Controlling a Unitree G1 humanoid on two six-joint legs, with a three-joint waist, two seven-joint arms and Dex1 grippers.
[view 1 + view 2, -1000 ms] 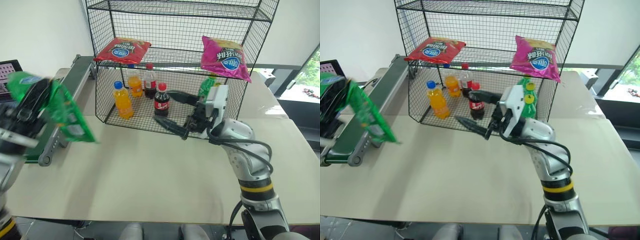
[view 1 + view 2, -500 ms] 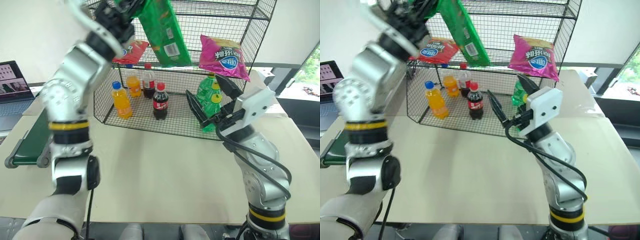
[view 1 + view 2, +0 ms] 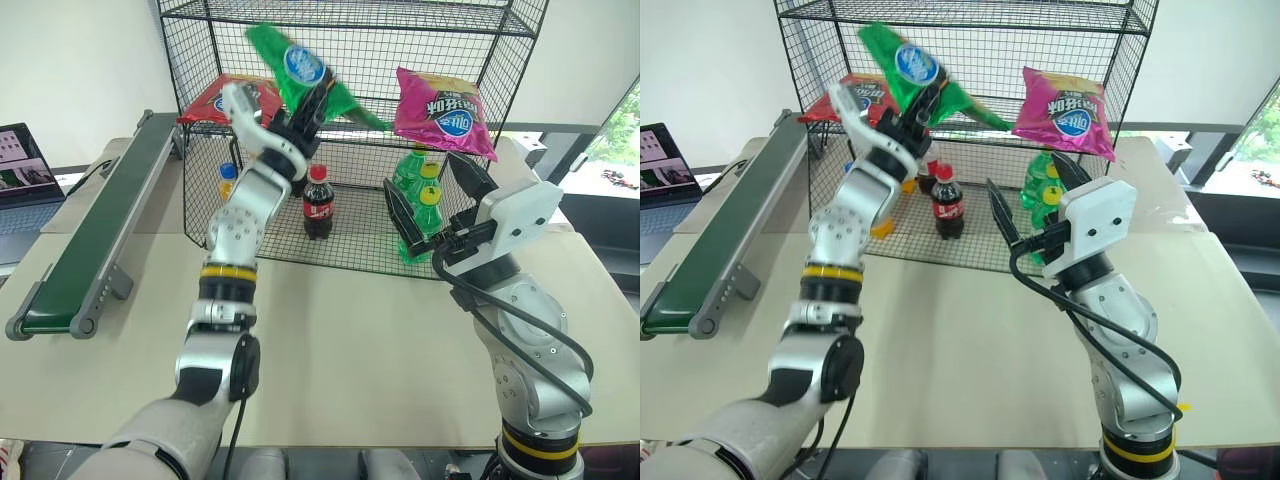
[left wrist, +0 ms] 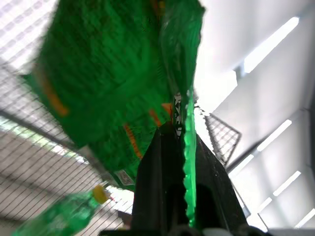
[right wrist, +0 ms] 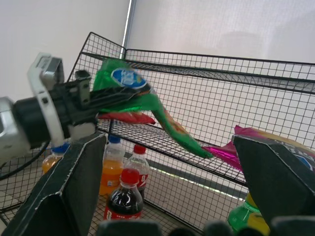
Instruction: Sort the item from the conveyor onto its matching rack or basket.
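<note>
Green chip bag [image 3: 300, 75]: clamped by the closed left end effector [image 3: 308, 108], held at the rack [image 3: 520, 60] front, between red bag [image 3: 215, 100] and magenta bag [image 3: 443, 108]. Right end effector [image 3: 430, 195]: spread open, empty, before the rack.

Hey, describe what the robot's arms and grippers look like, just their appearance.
Both arms are silver-grey metal segments with a yellow-and-black band at one joint and black cables alongside. The left gripper and right gripper each have two black tapered fingers; the right wrist carries a white boxy housing.
</note>
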